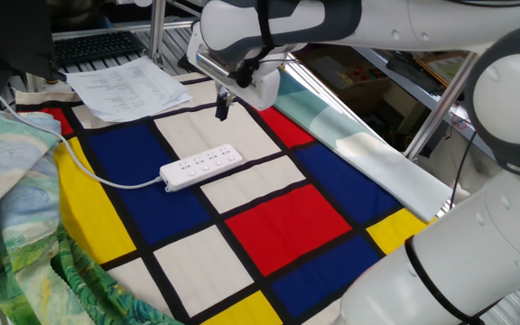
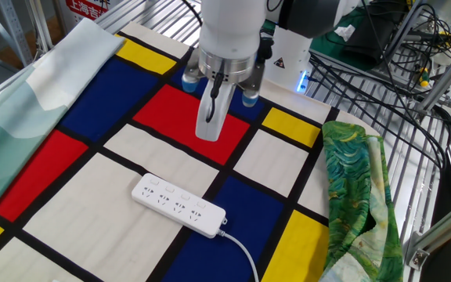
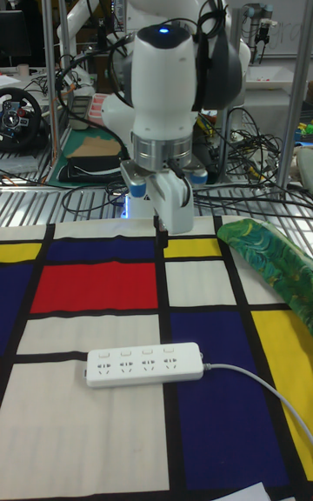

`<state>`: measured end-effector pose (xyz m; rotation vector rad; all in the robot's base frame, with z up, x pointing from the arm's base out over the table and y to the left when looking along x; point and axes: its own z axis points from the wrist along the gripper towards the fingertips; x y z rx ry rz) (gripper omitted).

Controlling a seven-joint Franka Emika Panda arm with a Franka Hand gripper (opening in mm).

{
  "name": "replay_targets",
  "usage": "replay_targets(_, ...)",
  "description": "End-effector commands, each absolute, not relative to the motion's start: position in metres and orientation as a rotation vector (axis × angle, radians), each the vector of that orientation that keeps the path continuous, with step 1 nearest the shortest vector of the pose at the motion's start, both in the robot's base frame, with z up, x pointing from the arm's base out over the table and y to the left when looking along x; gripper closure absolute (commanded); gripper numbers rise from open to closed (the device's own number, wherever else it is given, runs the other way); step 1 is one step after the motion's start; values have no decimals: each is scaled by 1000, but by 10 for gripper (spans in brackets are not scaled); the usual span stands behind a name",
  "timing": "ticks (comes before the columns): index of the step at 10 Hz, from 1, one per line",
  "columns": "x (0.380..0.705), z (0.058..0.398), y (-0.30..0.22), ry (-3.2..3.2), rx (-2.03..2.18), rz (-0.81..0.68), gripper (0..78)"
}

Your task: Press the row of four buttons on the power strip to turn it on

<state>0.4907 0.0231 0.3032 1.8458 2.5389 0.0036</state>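
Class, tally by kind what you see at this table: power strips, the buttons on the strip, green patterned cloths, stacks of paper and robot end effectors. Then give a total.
power strip: 1
buttons: 4
green patterned cloth: 1
stack of paper: 1
end effector: 1
Total: 8

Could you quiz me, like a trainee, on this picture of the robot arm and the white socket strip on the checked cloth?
1. True or false: the gripper is touching the long white plastic power strip.
2. Which colour of the checked tablecloth lies under the strip's cable end, in the other fixed view? A red, B blue, C yellow.
3. Fill in: the white cable leaves the strip at the end nearer the crumpled ____ patterned cloth.

Key: 1 false, it hangs above the cloth, apart from the strip. 2 B. 3 green.
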Motion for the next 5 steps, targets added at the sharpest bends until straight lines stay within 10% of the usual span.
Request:
replay_targets(1,490,302,24,2501,1869,-19,776)
replay_targets(5,489,302,24,2486,1901,-13,776)
